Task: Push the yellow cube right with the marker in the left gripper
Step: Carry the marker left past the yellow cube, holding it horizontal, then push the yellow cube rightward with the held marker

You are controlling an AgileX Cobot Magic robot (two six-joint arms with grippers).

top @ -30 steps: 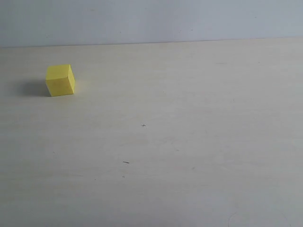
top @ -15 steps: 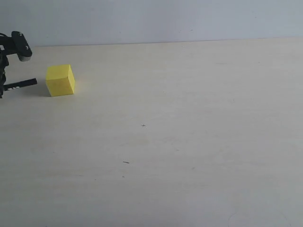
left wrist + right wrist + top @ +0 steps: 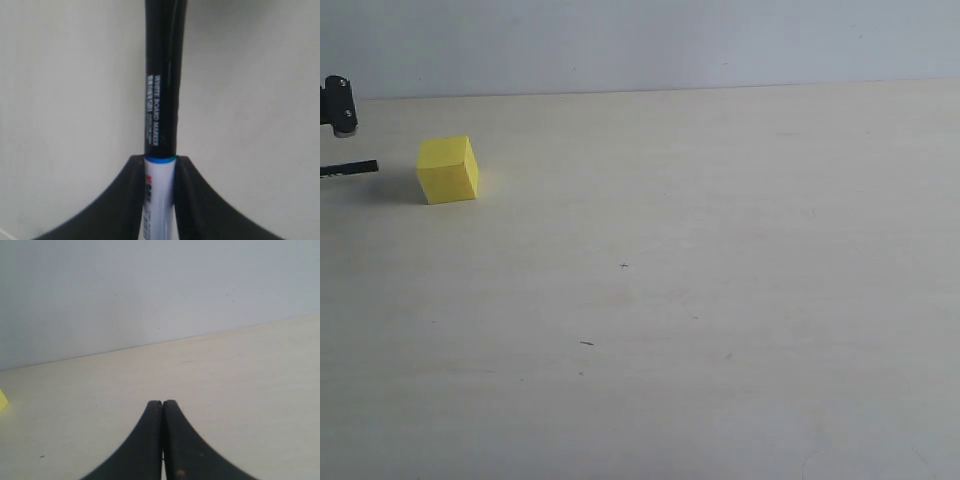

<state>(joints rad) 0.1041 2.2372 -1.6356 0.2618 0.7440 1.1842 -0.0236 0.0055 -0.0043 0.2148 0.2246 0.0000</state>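
The yellow cube (image 3: pixel 448 170) rests on the pale table at the far left of the exterior view. Just left of it, the marker's black end (image 3: pixel 355 168) pokes in from the frame edge, a short gap from the cube. In the left wrist view my left gripper (image 3: pixel 160 165) is shut on the marker (image 3: pixel 162 100), pinching its white barrel while the long black cap sticks out ahead. A sliver of the yellow cube (image 3: pixel 2 400) shows at the edge of the right wrist view. My right gripper (image 3: pixel 162 404) is shut with nothing in it.
A black part of the left arm (image 3: pixel 338 105) shows at the exterior view's left edge, above the marker. The table (image 3: pixel 720 280) is a pale wood surface, bare to the right of the cube, with a light grey wall (image 3: pixel 640 40) behind its far edge.
The left arm and marker came into view from the left half a second ago. Since then they have drawn back leftwards, widening the gap to the cube. The cube has not moved.
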